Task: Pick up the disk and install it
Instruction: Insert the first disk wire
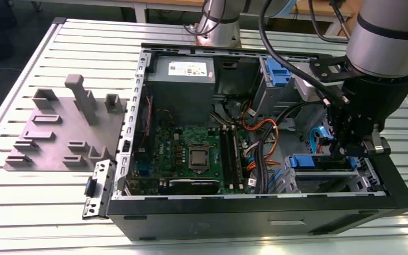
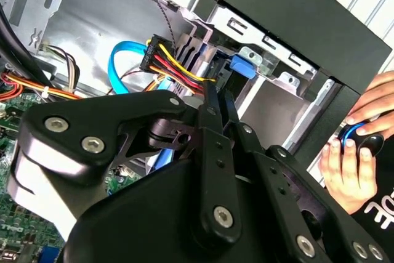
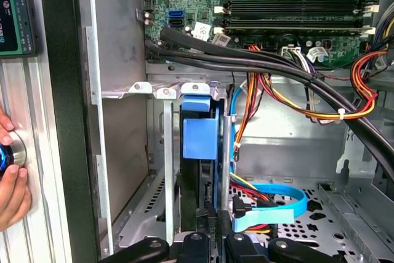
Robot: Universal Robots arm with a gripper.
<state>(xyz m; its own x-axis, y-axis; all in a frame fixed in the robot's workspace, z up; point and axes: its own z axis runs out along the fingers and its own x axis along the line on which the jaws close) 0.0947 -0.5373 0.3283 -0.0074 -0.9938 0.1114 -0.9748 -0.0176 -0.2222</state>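
Item: 1 disk (image 3: pixel 201 137), silver with blue rails, standing on edge in the drive bay (image 3: pixel 167 170) at the corner of an open computer case (image 1: pixel 261 218). It lies directly ahead of the fingers (image 3: pixel 197 241), its near edge between them. Holding: the gripper (image 3: pixel 212 241) is reached down into the case, and its 2 fingers appear drawn in narrowly on the disk, seemingly to keep it square to the bay's metal guides while it seats. In the second wrist view the fingers (image 2: pixel 209 121) run close and parallel towards the bay mouth. Adjacent: 1 flat blue cable (image 3: pixel 277 204) and a bundle of red, yellow and orange leads (image 2: pixel 175 69) lie just beside the fingers, apart from the slot. Off to one side sits the motherboard (image 3: pixel 289 4). Surface: 1 slatted metal counter (image 1: pixel 19 212) carrying the case and, well apart from the fingers, 1 grey slotted fixture block (image 1: pixel 62 133). Room: 1 person's hands rest on a round control just outside the case wall.
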